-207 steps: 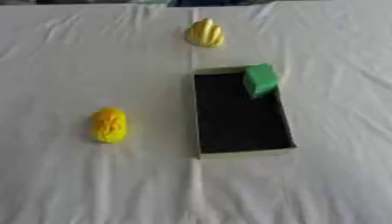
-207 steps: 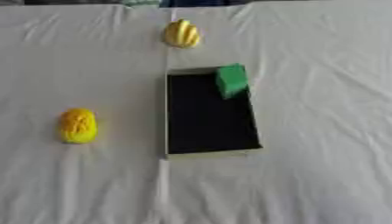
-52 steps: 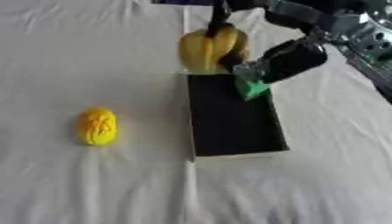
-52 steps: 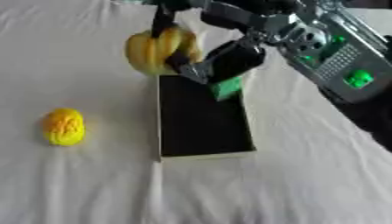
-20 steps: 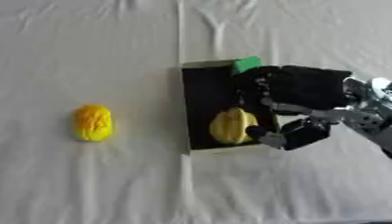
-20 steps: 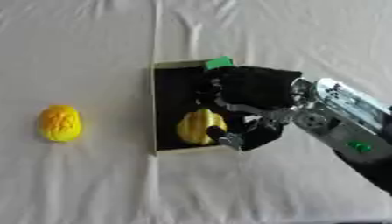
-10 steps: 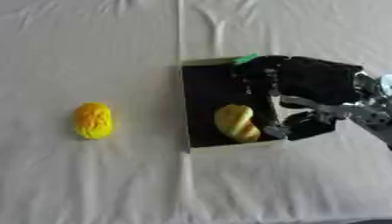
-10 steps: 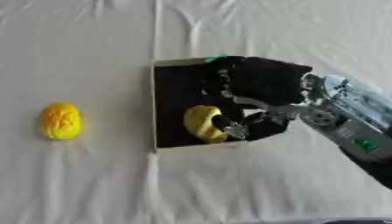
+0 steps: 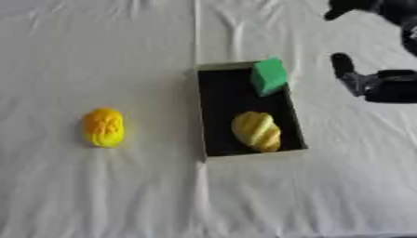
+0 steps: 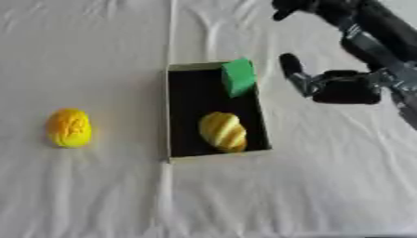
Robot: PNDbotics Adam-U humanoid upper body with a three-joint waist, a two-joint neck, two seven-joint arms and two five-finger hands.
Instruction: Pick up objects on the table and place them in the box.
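Pale yellow ridged object point(image 9: 257, 131) now lying in box point(image 9: 213, 111), right hand point(image 10: 342, 86) let go, fingers spread, pulled off right. Orange-yellow lump point(image 9: 104, 127) left on cloth, next up probably.

Looks like a lab or test setup. Table point(image 9: 97, 195) under creased white cloth; black box point(image 9: 220, 107) at centre, toy-like items.
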